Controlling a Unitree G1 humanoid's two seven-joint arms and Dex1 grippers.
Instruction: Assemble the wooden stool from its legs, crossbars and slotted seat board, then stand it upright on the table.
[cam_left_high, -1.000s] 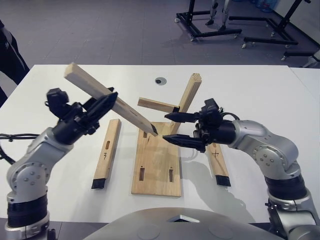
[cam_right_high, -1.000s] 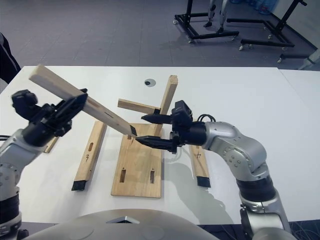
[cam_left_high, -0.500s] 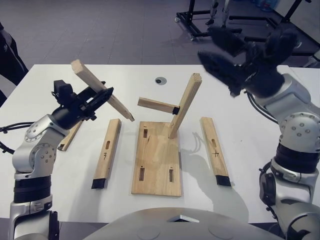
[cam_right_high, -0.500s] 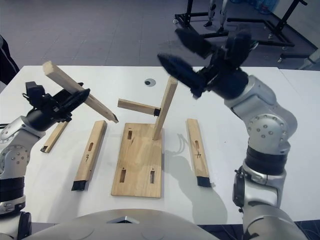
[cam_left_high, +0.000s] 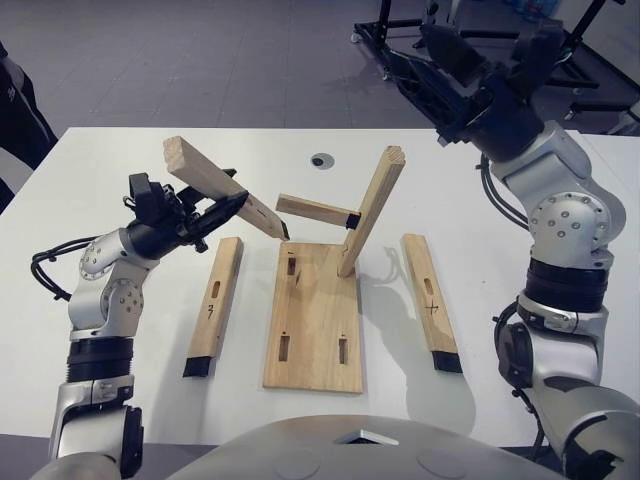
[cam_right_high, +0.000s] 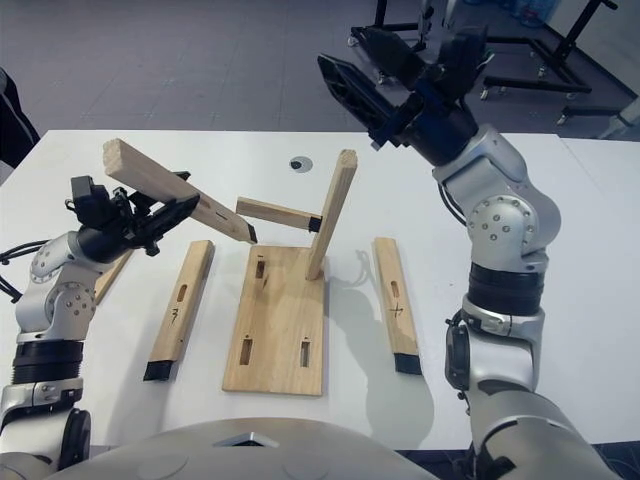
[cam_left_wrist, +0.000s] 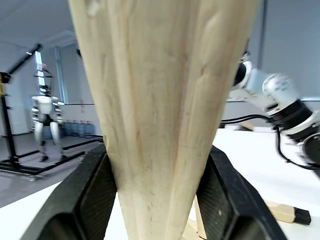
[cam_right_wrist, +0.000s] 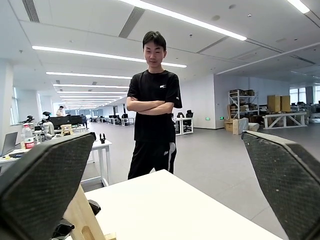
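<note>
wooden leg (cam_left_high: 222, 191) pulled back; right hand (cam_right_high: 346, 52) raised, open

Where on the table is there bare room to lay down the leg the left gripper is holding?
The widest bare table for the held leg lies beyond the right loose leg, towards the far right corner. The far strip around the round hole is also free. It is crowded between the left loose leg, seat board, standing leg and crossbar.

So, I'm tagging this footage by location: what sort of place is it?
Probably an open-plan robotics lab or office: long white ceiling strip lights, a white humanoid robot in a black stand, and black wheeled metal frames on the grey floor.
</note>
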